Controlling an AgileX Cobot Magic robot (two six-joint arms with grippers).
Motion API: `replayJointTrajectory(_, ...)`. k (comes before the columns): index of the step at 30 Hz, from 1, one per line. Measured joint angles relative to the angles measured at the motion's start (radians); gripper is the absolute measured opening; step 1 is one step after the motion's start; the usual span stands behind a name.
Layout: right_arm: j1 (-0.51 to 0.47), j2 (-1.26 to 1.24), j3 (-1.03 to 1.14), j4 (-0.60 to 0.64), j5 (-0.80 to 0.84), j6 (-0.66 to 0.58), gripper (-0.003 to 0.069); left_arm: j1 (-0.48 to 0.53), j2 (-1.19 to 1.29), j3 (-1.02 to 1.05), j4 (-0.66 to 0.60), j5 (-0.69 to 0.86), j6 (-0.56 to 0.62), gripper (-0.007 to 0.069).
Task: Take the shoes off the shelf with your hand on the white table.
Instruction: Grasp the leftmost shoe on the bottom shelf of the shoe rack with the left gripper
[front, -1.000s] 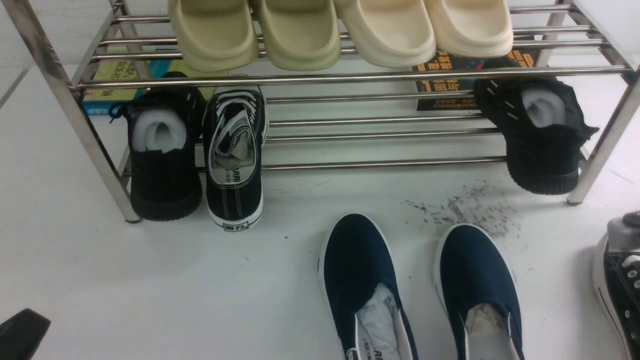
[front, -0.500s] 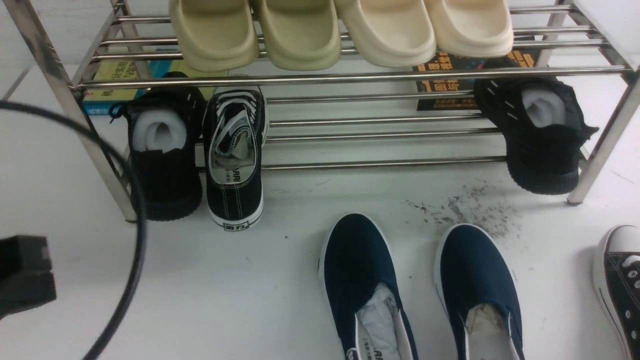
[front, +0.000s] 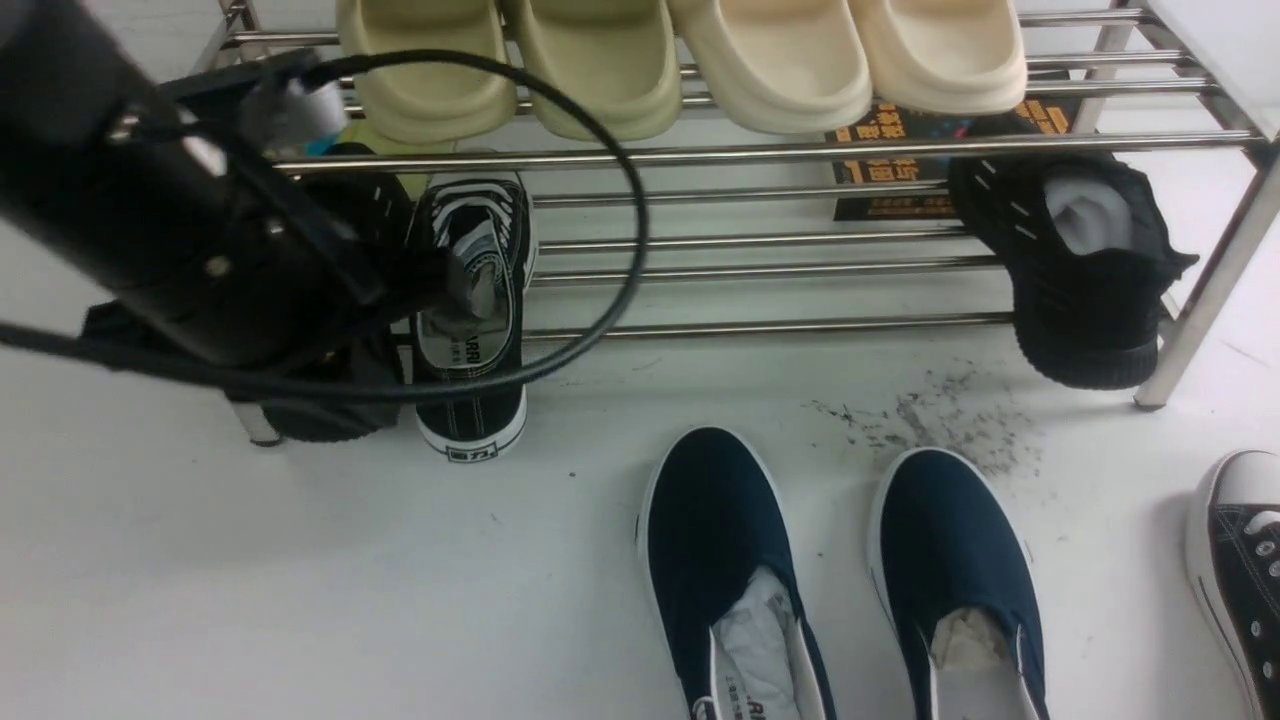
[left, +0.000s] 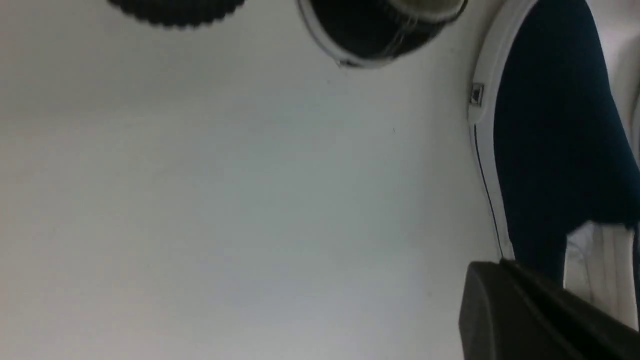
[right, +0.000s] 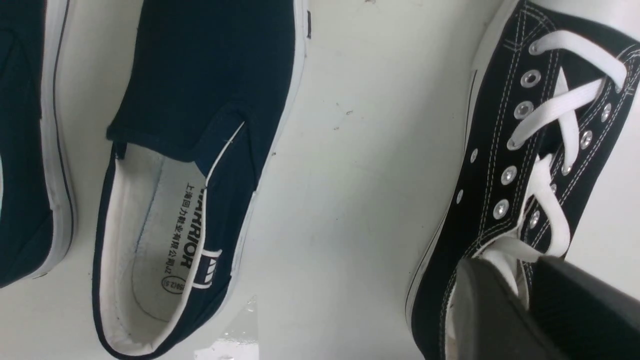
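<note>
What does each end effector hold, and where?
Left end effector: shut, nothing held. Right end effector: above the black sneaker at its collar; grip cannot be told.

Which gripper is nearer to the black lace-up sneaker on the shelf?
Left. The left gripper hovers close in front of that sneaker; the right gripper is far off, at the other sneaker on the table.

One black sneaker (front: 470, 418) on the shelf (front: 760, 153), its mate (front: 1245, 570) on table (front: 300, 580)
</note>
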Motion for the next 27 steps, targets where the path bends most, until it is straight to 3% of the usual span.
replayJointTrajectory(6, 0.0, 0.0, 0.0, 0.007, 0.0, 0.0, 0.0173, -0.156, 0.217, -0.159, 0.308, -0.029, -0.257, 0.0173)
replayJointTrajectory(13, 0.0, 0.0, 0.0, 0.01, 0.0, 0.0, 0.0189, -0.171, 0.381, -0.231, 0.383, -0.041, -0.35, 0.0328)
replayJointTrajectory(24, 0.0, 0.0, 0.0, 0.01, 0.0, 0.0, 0.0218, -0.171, 0.497, -0.234, 0.512, -0.11, -0.467, 0.0347)
replayJointTrajectory(27, 0.0, 0.0, 0.0, 0.01, 0.001, 0.0, 0.0224, -0.171, 0.525, -0.234, 0.537, -0.14, -0.493, 0.0316)
